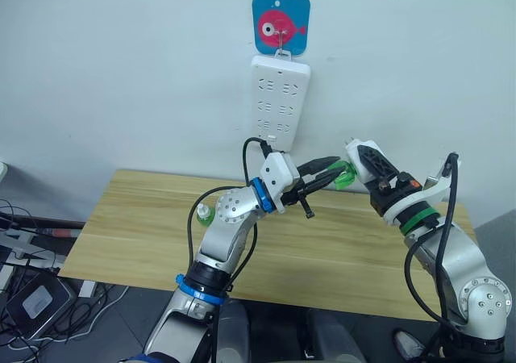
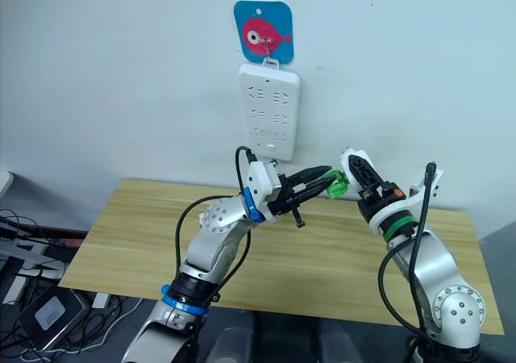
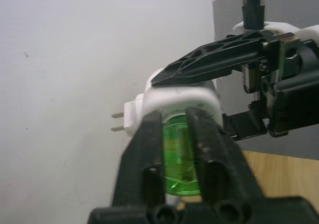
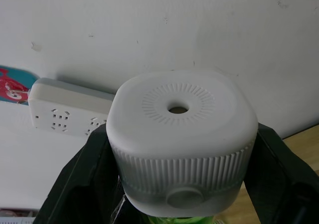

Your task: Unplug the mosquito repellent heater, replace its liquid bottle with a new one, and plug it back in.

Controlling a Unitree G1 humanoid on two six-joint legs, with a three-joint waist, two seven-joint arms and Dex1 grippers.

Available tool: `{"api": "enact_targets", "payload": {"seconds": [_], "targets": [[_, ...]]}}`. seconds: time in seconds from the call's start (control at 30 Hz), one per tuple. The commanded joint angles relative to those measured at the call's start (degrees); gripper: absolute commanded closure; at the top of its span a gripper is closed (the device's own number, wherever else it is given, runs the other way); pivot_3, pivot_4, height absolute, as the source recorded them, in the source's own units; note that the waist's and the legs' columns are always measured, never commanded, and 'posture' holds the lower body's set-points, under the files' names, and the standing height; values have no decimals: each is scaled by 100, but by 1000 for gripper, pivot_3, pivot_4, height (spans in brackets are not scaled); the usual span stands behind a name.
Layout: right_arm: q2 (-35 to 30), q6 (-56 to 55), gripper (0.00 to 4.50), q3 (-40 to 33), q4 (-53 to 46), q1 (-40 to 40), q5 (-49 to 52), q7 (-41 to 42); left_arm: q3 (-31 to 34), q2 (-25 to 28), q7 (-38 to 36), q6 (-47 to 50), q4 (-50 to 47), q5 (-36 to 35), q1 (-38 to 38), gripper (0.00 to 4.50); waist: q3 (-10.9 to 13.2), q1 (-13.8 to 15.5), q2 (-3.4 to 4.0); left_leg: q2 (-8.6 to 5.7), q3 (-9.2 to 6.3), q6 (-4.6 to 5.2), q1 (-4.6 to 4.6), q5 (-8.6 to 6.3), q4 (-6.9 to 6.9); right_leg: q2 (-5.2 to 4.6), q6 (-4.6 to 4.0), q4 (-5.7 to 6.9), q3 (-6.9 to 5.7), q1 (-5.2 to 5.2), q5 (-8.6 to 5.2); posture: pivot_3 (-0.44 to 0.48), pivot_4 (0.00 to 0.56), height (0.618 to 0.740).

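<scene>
Both grippers meet above the surface's point(image 1: 161, 218) far edge: right gripper point(image 4: 174, 184) fingers clamp the mosquito repellent heater point(image 4: 182, 134), left gripper point(image 3: 174, 149) fingers start to open at its green liquid bottle point(image 3: 180, 157).

White ribbed heater point(image 4: 182, 134), clear green bottle point(image 3: 180, 154), white power strip point(image 1: 279, 97), blue plaque with pink fish point(image 1: 280, 24).

White rounded mosquito repellent heater point(image 4: 182, 134) is unplugged, prongs bare, green liquid bottle point(image 3: 180, 157) attached, held above the table's far right
</scene>
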Motion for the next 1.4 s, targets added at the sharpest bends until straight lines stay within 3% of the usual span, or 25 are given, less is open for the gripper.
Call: {"api": "enact_targets", "payload": {"seconds": [0.03,0.3,0.7,0.8,1.0,1.27,1.3,1.4], "targets": [[-33,-86,1518,64,-400,-77,135,193,-123,-37,39,-47,23,100,-9,2352,0,0,0,0,0,0,0,0,0,0,0,0,0,0,0,213,199,740],[-93,-136,1518,114,-420,-56,137,265,-188,-67,182,-36,3,179,80,21,0,1,0,-1,-2,0,0,0,0,-1,0,0,-1,0,0,211,195,740],[-125,-175,1518,116,-446,10,123,270,-133,-142,260,56,-228,-13,116,21,0,2,0,-1,-2,1,1,1,1,-2,0,5,-2,1,0,211,192,740],[-112,-184,1518,130,-457,-7,120,269,-161,-87,210,41,-215,-5,150,600,-1,3,0,-1,-2,2,1,1,2,-2,0,6,-2,1,0,210,186,740],[-101,-193,1518,166,-479,-73,155,255,-166,-93,203,37,-130,5,118,2222,-1,3,0,-2,-2,3,2,3,3,-2,-1,10,-2,1,0,210,186,740],[-193,-125,1518,217,-517,-99,166,283,-233,-52,72,40,-199,12,111,2219,-1,0,-1,-2,-3,4,2,4,3,-2,-1,11,-2,1,0,206,195,740],[-234,-98,790,222,-514,-97,197,305,-234,-17,6,30,-215,-5,98,2219,-1,-1,0,-2,-3,4,2,4,3,-2,-1,11,-2,1,0,206,195,740],[-602,128,45,144,-441,-59,692,430,-200,144,-314,-74,-130,-89,-5,2219,0,-1,0,-2,-3,5,2,4,3,-2,-1,12,-3,1,0,202,199,740]]}}
